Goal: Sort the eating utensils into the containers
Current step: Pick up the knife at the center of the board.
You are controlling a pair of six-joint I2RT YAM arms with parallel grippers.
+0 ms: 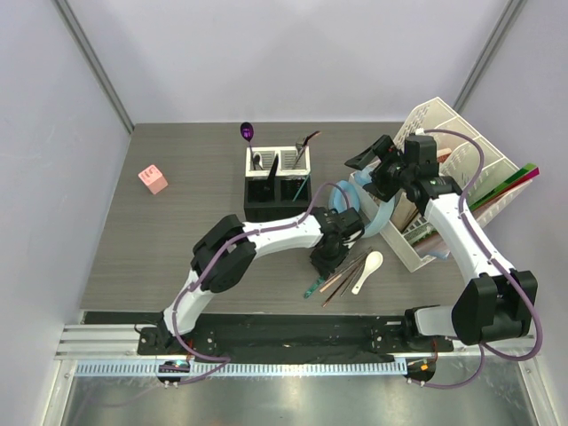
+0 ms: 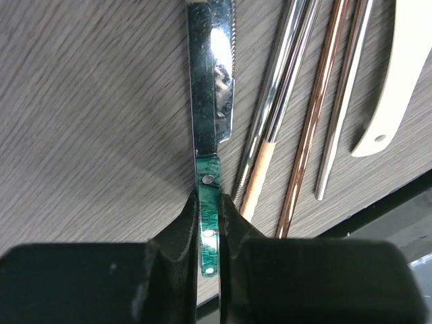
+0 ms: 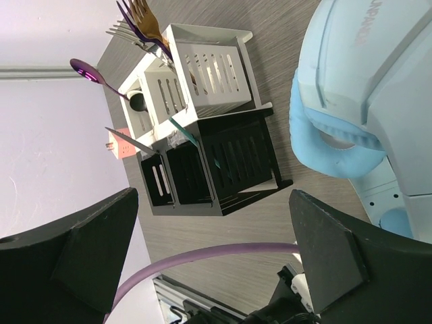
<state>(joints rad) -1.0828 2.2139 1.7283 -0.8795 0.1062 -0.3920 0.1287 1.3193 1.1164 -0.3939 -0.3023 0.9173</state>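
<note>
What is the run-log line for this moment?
left gripper: shut on green-handled serrated steel knife, flat on grey wood-grain table | right gripper: open, empty

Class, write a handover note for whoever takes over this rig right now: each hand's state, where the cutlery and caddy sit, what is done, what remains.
Left hand: closed on the green-handled knife, which lies flat on the table.
Right hand: open, empty, raised beside the white rack.
Done: purple spoon and several other pieces stand in the black-and-white caddy.
Left: the knife, chopsticks and white soup spoon need sorting.
</note>
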